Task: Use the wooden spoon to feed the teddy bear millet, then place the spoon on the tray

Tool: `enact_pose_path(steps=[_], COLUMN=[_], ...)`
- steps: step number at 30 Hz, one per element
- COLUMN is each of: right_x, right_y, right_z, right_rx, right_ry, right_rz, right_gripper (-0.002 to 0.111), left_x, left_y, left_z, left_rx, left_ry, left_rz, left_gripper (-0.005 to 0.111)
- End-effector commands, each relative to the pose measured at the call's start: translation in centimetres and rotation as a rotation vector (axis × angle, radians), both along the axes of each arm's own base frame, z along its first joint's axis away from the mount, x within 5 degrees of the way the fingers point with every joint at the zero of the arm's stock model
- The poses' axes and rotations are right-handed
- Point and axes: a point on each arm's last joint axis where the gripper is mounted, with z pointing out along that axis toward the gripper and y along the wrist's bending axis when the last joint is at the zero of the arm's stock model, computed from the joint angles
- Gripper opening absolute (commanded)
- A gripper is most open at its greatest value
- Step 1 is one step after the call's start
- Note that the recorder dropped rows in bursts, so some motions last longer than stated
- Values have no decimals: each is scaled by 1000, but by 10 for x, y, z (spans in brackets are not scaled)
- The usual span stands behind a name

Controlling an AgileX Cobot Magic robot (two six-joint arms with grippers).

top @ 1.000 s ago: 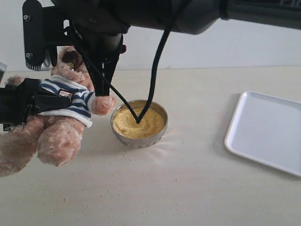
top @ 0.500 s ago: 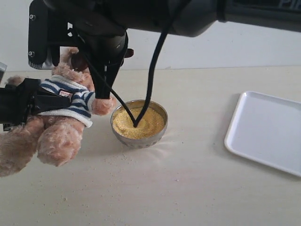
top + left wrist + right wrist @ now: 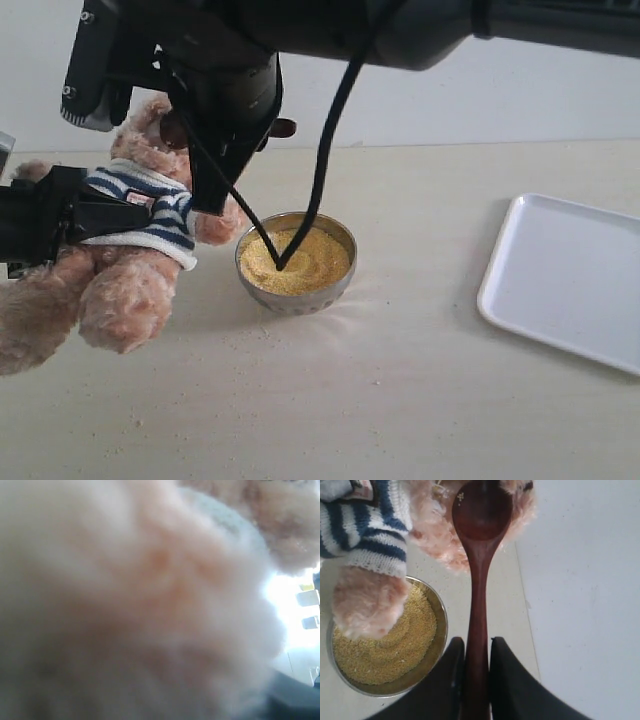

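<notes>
Overhead, right gripper [image 3: 473,655], pinching wooden spoon [image 3: 481,515], blocks teddy bear [image 3: 130,290]; left gripper [image 3: 95,218] clamps it.

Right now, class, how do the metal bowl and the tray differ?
The bowl is round, shiny metal; the tray is rectangular and white. The bowl holds millet; the tray's visible part holds nothing. The bowl is deep, the tray shallow. Both rest on the table.

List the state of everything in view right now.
teddy bear, gripped at the torso by the left gripper
wooden spoon, clamped by the handle in the right gripper, few grains in it
millet, heaped in the metal bowl
metal bowl, upright on the table
tray, flat, nothing on the visible part
</notes>
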Motion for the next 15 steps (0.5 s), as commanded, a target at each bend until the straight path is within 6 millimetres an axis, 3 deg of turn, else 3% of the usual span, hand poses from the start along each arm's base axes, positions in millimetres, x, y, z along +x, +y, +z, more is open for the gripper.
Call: enact_pose_path(steps=[1, 9, 15], right_x=[-4, -17, 4], right_y=[-11, -47, -94], right_z=[20, 59, 60], right_rx=[60, 114, 193], right_ry=[4, 39, 308], right_rz=[-20, -101, -210], right_gripper=[0, 0, 0], left_x=[1, 1, -1], left_y=[1, 1, 0], left_z=[2, 2, 1], left_rx=[-19, -17, 9], left_ry=[-8, -8, -24], left_rz=[12, 11, -32], left_gripper=[5, 5, 5])
